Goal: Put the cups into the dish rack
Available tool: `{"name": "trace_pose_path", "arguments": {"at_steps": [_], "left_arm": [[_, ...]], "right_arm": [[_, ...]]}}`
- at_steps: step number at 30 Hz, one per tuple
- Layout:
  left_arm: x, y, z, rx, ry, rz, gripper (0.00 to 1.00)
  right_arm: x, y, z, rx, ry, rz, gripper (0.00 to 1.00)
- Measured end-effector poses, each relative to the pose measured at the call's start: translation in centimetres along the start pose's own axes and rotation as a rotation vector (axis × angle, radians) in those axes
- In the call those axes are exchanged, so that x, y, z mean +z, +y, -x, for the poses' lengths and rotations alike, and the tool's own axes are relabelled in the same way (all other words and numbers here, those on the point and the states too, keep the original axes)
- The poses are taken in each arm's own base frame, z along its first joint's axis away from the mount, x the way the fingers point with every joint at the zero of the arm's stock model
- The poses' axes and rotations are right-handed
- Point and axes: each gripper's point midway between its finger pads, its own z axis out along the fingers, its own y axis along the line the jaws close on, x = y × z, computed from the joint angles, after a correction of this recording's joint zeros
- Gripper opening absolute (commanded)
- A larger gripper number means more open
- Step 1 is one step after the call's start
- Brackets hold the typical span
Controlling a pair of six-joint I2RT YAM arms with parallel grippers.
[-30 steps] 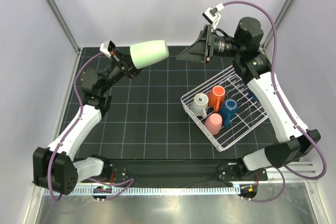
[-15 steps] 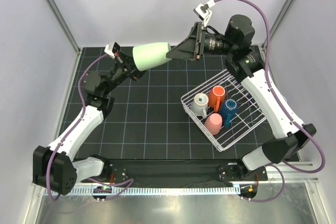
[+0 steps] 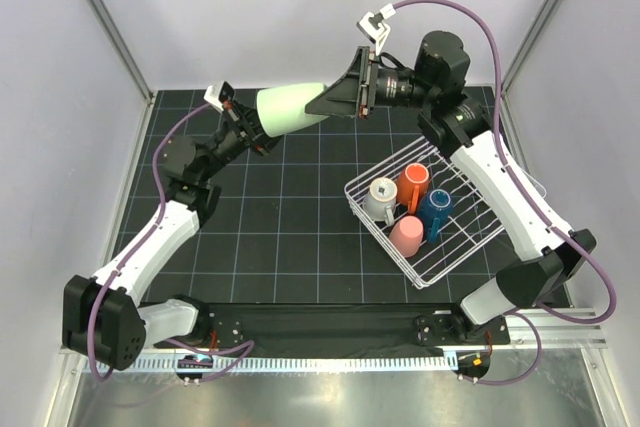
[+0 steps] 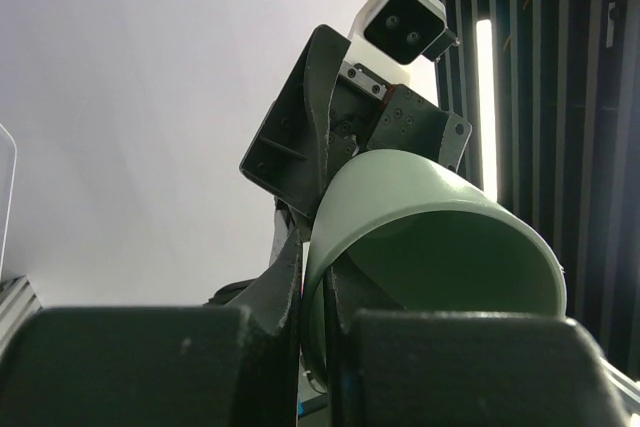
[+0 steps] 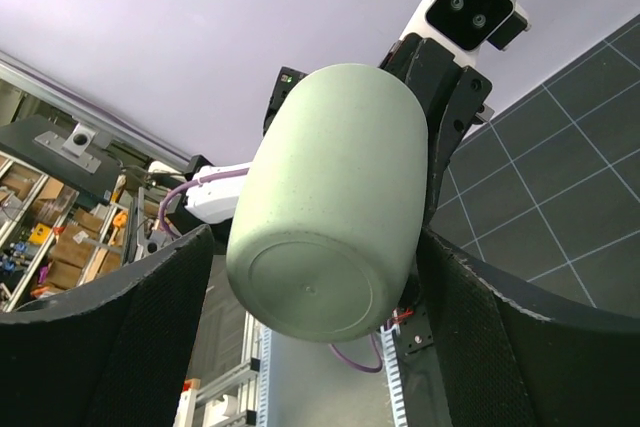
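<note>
Left claw (image 3: 254, 126) clamped on the pale green tumbler (image 3: 290, 109), gripping the wall at the rim, one finger inside the mouth and one outside; tumbler is held in the air above the far side of the tabletop (image 3: 280, 217), lying roughly horizontal, base pointing toward the right arm. Right claw (image 3: 324, 102) meets it from the opposite side; its fingers (image 5: 120, 337) stand apart, one on each side of the tumbler's base end; right wrist view shows a gap on one side and the other finger very close, contact there unclear, so no clamp from the right. Dish rack (image 3: 470, 247) sits on the right half of the tabletop, turned at an angle to the grid lines; inside it a white mug (image 3: 381, 197) and orange mug (image 3: 412, 185) on the far side, with a blue mug (image 3: 434, 212) and pink cup (image 3: 406, 235) nearer; all four clustered at the rack's left end; tumbler is well apart from the rack.
</note>
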Motion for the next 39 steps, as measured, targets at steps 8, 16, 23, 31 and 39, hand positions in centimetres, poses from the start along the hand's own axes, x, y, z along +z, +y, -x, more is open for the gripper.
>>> {"name": "trace_pose_path", "arguments": {"at_steps": [8,16,23,31,39], "left_arm": [[0.1,0.0,-0.2,-0.015,0.005,-0.001,0.00],[0.2,0.1,-0.1,-0.018,0.003,-0.002,0.02],[0.1,1.1,-0.2,-0.044,0.003,0.019,0.62],[-1.3,5.1,0.3,-0.123,-0.042,0.114,0.81],[-3.5,7.6,1.8,-0.166,-0.120,0.208,0.89]], "right_arm": [[0.3,-0.6,0.0,0.007,-0.004,-0.013,0.65],[0.4,-0.7,0.2,0.007,-0.013,-0.021,0.05],[0.5,-1.4,0.1,-0.004,-0.021,-0.061,0.04],[-1.3,-4.1,0.4,0.016,-0.065,-0.213,0.04],[-10.1,-9.3,-0.4,0.083,-0.161,-0.569,0.04]]}}
